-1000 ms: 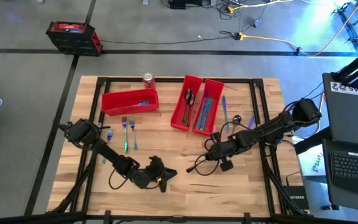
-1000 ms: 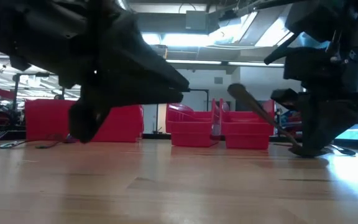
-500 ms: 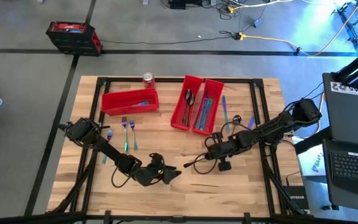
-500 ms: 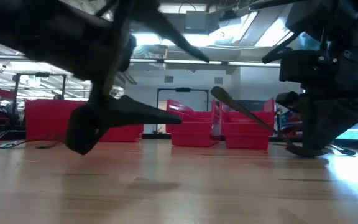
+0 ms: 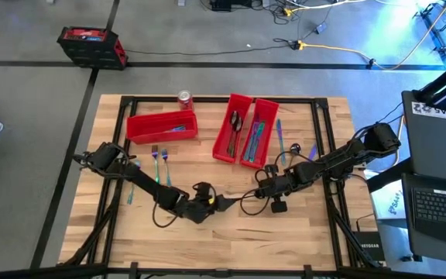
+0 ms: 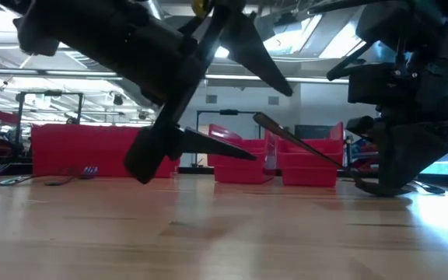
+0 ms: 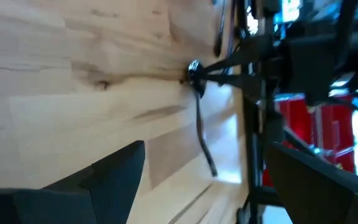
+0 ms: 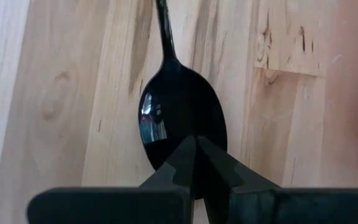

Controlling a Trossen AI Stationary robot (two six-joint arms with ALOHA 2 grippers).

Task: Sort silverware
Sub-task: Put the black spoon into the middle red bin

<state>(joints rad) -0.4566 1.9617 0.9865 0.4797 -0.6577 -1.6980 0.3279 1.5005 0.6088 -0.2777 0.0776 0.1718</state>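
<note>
My right gripper stands at the table's middle right, shut on a dark spoon. The spoon's handle slants up toward the table's left. My left gripper is open just left of the handle's free end, fingers wide apart and touching nothing. More silverware lies loose: forks on the left, several pieces on the right. Others lie in the red bins. My right gripper pinches the far rim of the spoon's bowl between its two fingertips, coming from above and pointing steeply down. The bowl end sits low at the tabletop, and the handle is tilted up and away toward my left gripper.
A long red bin lies at the far left and two red bins stand side by side at the far middle. A red soda can stands at the far edge. Bare wood lies along the near edge.
My left gripper has opened wide, rolled about its own axis and moved toward the table's right, up to the spoon's handle. My right gripper stayed in place and shut, rolling slightly; the spoon's handle has swung a little toward the left gripper.
</note>
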